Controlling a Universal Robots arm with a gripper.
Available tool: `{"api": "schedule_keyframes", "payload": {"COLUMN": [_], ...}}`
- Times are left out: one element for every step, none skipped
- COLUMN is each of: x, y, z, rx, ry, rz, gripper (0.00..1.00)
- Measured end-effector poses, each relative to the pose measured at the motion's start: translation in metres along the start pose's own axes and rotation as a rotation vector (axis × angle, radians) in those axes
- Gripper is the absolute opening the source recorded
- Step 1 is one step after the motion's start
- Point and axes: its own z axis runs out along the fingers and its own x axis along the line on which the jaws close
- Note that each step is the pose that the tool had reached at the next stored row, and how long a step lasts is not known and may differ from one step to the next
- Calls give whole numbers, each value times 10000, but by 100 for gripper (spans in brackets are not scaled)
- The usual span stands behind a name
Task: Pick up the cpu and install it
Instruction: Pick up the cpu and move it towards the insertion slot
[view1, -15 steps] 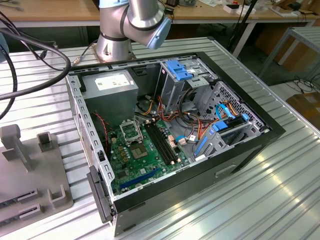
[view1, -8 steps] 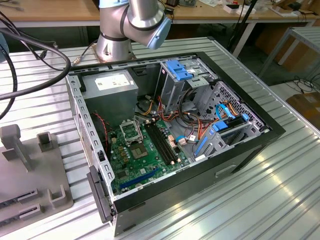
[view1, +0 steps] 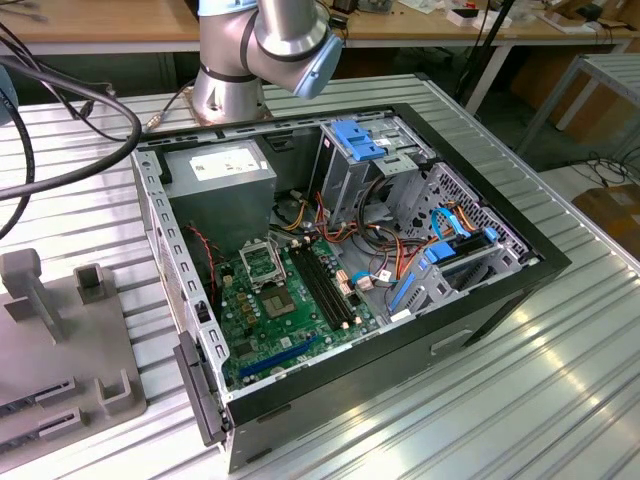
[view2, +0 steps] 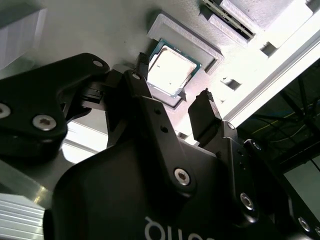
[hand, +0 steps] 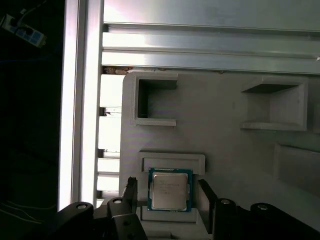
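Straddling the flat square cpu (hand: 170, 189), matte black gripper (hand: 168, 190), jaws apart; silvery lid, moulded grey tray (hand: 225, 145)

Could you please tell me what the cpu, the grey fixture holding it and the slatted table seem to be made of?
The cpu: a silvery, matte metal top, judging by its soft sheen, on a thin blue-green board rim. The grey fixture: probably plastic, matte, uniformly grey, with moulded or printed pockets. The slatted table: likely aluminium, with bright reflections along its ribs.
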Motion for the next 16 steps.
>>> {"api": "schedule_keyframes", "payload": {"x": [0,0,0,0,0,0,-1,0,0,-1,-1,-1,-1,-2,-2,-3], "y": [0,0,0,0,0,0,0,0,-1,-1,-1,-1,-1,-2,-2,-2], "z": [0,0,0,0,1,4,9,12,15,21,26,32,39,46,52,59], "rx": [1,10,18,18,19,19,18,19,20,18,17,18,18,18,18,18], "ry": [0,1,1,1,1,1,0,1,3,-1,-2,-1,-1,-1,0,0], "rz": [0,0,1,1,1,1,0,1,2,6,10,12,13,13,13,13], "gripper": [59,59,59,59,59,59,59,59,59,59,59,59,59,59,59,59]}}
